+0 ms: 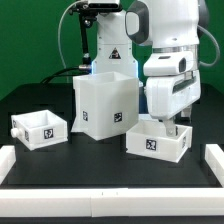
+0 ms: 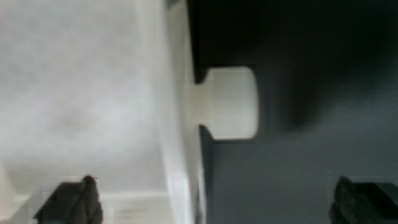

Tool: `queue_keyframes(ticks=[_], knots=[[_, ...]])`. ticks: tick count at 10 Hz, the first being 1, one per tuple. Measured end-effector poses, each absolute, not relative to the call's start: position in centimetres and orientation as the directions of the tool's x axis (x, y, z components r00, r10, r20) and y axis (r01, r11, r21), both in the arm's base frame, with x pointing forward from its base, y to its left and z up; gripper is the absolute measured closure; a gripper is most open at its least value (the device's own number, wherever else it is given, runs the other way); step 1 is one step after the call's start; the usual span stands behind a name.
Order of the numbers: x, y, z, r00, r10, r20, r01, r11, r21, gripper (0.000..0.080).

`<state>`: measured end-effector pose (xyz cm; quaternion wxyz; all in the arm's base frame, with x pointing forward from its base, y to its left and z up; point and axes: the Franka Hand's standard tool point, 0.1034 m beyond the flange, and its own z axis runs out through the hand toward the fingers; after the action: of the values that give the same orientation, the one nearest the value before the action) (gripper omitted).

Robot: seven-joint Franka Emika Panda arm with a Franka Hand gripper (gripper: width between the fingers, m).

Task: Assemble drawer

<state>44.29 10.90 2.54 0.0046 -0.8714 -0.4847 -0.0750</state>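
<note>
The tall white box shell (image 1: 103, 103) stands at the middle of the black table, with a tag on its front. One shallow tray (image 1: 38, 128) lies to the exterior view's left. A second tray (image 1: 157, 142) lies to the right of the shell. My gripper (image 1: 172, 126) hangs right over this tray's far wall. In the wrist view the gripper (image 2: 221, 205) is open, and its dark fingertips (image 2: 71, 202) straddle the tray's white wall (image 2: 175, 130). The round knob (image 2: 228, 100) sticks out from that wall. Nothing is held.
A white raised border runs along the table's front (image 1: 110, 205) and both sides (image 1: 214, 160). The arm's base (image 1: 110, 50) and cables stand behind the shell.
</note>
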Motion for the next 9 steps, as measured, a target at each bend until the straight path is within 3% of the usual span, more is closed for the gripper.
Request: queue_keyframes(ticks=[1,3,4,5,6,7,8,9], knots=[[44.3,11.0,2.5,0.517,0.845,0.135,0.846,-0.529,0.064,0.015],[44.3,11.0,2.5,0.518,0.845,0.135,0.846,-0.529,0.064,0.0374],[44.3,11.0,2.5,0.518,0.845,0.135,0.846,-0.529,0.064,0.0374],[44.3,11.0,2.5,0.518,0.845,0.135,0.846,-0.529,0.064,0.0558],[44.3,11.0,2.5,0.518,0.844,0.135,0.846,-0.529,0.064,0.0691],[44.2,11.1,2.6,0.517,0.845,0.135,0.847,-0.528,0.063,0.0691],[44.1,11.8,2.9,0.504,0.853,0.137,0.855,-0.515,0.065,0.0764],[43.8,12.5,3.2,0.489,0.861,0.14,0.863,-0.501,0.065,0.0764]])
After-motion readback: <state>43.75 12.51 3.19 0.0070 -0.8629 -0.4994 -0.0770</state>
